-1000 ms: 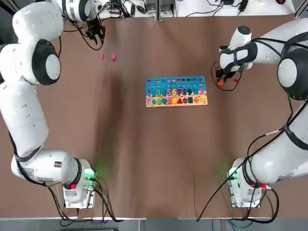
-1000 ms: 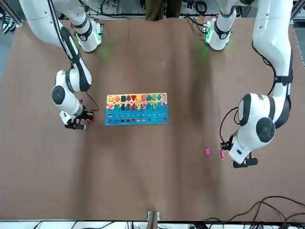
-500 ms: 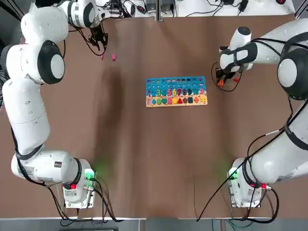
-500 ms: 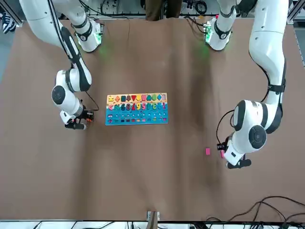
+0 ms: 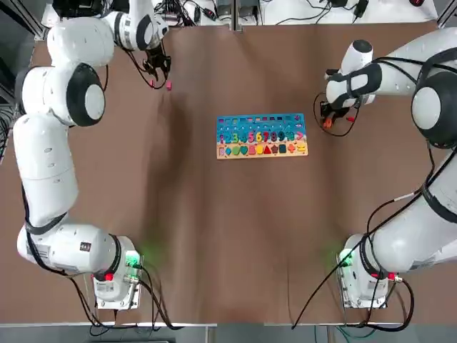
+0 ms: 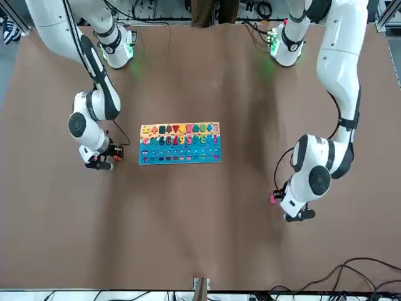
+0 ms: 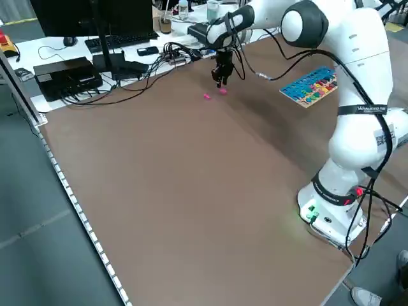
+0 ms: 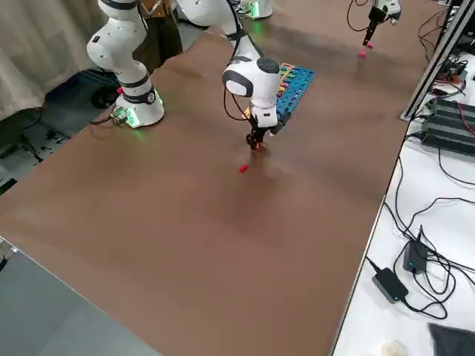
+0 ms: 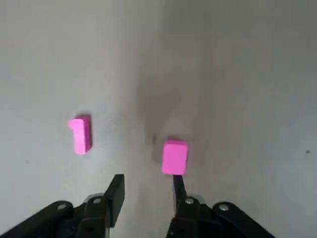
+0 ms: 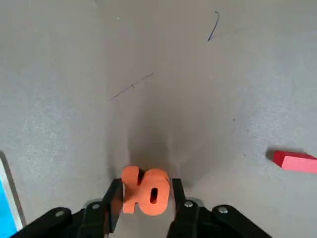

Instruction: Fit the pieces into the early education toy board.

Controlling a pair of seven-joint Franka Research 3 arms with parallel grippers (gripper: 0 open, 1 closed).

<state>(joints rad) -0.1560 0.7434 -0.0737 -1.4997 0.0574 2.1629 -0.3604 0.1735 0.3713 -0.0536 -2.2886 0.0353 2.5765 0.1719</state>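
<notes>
Nearest the robot's bases, the flat puzzle board (image 5: 262, 136) lies mid-surface (image 5: 235, 229), its light wooden strip of coloured shapes facing the robot. Its blue part, farther out, carries colourful numerals.

A little farther out, to the right of the board, the right gripper (image 10: 147, 179) points down with its fingers clamped on the orange "10" numeral (image 10: 153, 191), which has a thick, rounded outline. A small red piece (image 10: 297, 162) lies apart from it on the surface, flat-sided and straight-edged.

Farther away, on the left, the left gripper (image 9: 148, 176) hangs over the surface, fingers apart with nothing between them. The pink block (image 9: 175, 157), with rounded corners, lies near one fingertip; the pink "1"-shaped piece (image 9: 80, 135) lies beyond the other.
</notes>
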